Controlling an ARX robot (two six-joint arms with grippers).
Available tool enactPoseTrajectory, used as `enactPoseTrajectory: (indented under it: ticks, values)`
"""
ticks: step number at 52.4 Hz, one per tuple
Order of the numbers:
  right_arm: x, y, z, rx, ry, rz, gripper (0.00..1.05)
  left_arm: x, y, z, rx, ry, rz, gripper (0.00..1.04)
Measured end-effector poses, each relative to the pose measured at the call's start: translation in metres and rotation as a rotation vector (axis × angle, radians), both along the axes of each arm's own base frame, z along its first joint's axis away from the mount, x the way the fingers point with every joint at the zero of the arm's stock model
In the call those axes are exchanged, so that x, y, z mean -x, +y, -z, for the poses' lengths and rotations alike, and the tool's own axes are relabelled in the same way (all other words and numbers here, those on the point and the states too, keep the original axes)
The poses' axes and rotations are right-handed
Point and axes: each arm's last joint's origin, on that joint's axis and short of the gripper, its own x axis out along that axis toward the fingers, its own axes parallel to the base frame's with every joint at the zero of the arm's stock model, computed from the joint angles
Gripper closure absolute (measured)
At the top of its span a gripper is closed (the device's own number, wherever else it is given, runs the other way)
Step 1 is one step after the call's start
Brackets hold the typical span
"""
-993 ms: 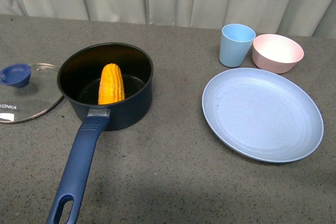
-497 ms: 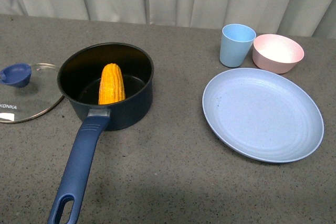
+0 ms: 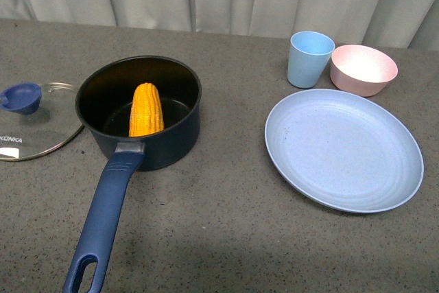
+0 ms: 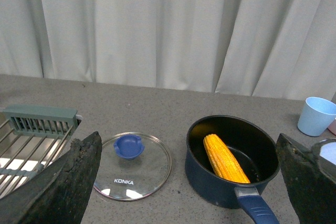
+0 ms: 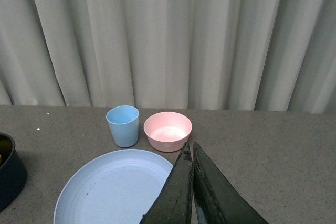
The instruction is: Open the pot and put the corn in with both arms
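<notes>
The dark navy pot [image 3: 159, 143] stands uncovered on the grey table, its long blue handle [image 3: 104, 219] pointing toward the near edge. The yellow-orange corn [image 3: 146, 109] lies inside it, leaning on the wall away from the handle. In the left wrist view the pot [image 4: 215, 190] and the corn [image 4: 224, 158] appear between the wide-apart fingers of my open left gripper [image 4: 187, 136], which hangs back from them and holds nothing. My right gripper [image 5: 190, 146] is shut and empty, held back on the near side of the pale blue plate [image 5: 110, 187]. Neither arm shows in the front view.
The glass lid [image 3: 31, 125] with a blue knob lies flat to the left of the pot. The pale blue plate [image 3: 343, 149], a blue cup [image 3: 309, 58] and a pink bowl [image 3: 363, 68] sit to the right. A metal rack [image 4: 31, 140] stands beyond the lid.
</notes>
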Motion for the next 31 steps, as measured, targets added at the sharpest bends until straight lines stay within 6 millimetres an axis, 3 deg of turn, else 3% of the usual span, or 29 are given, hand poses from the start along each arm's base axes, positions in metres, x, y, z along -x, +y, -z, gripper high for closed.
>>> enactPoseTrajectory:
  ticks: [27,31]
  values:
    - [0.015,0.0,0.003,0.0,0.006,-0.002,1.04,0.0,0.0,0.0,0.0,0.0,0.0,0.07]
    - [0.015,0.0,0.003,0.001,0.007,-0.002,0.93,0.0,0.0,0.0,0.0,0.0,0.0,0.07]
